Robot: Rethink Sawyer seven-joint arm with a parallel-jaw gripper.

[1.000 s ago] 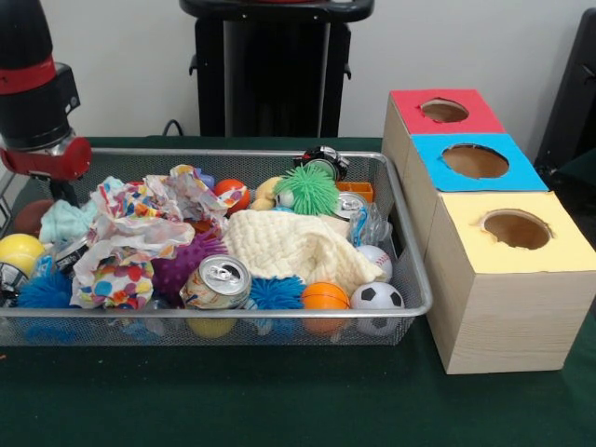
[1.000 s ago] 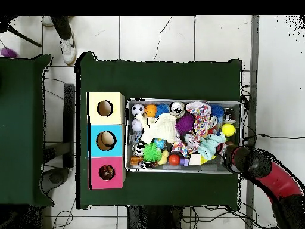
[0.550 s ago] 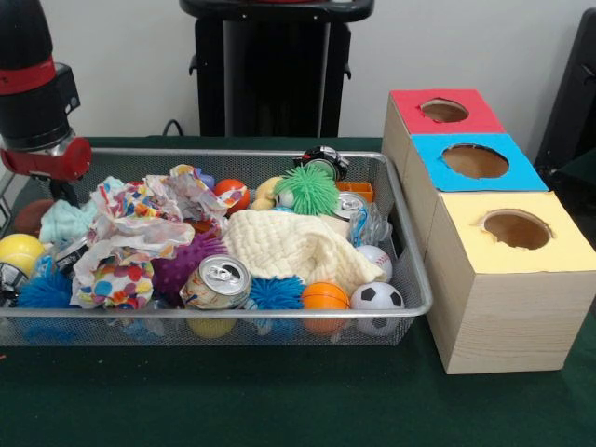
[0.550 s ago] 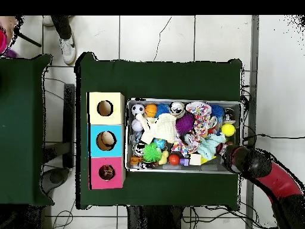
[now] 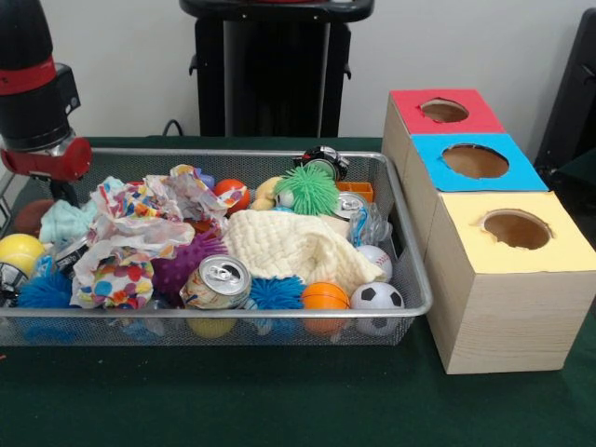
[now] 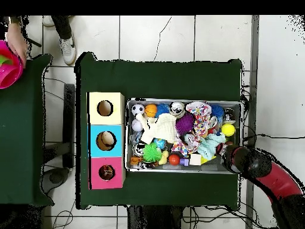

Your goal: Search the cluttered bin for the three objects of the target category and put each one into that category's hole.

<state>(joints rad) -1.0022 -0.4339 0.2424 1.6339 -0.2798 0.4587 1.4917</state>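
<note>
The pincer hangs at the corner of the wire bin; I cannot tell its opening. It waits there probably to leave the search free. The clutter is packed; the three holed boxes stand just beside. Only a person's hand with a pink bowl is new.

Wire mesh bin sitting on green counter, holding: drink can lying at front; cream cloth lying mid-bin; green spiky ball resting behind it; soccer ball sitting in front right corner. Three boxes standing beside bin: red, blue, yellow. Red-and-black arm hanging over bin's left end; jaws hidden.
</note>
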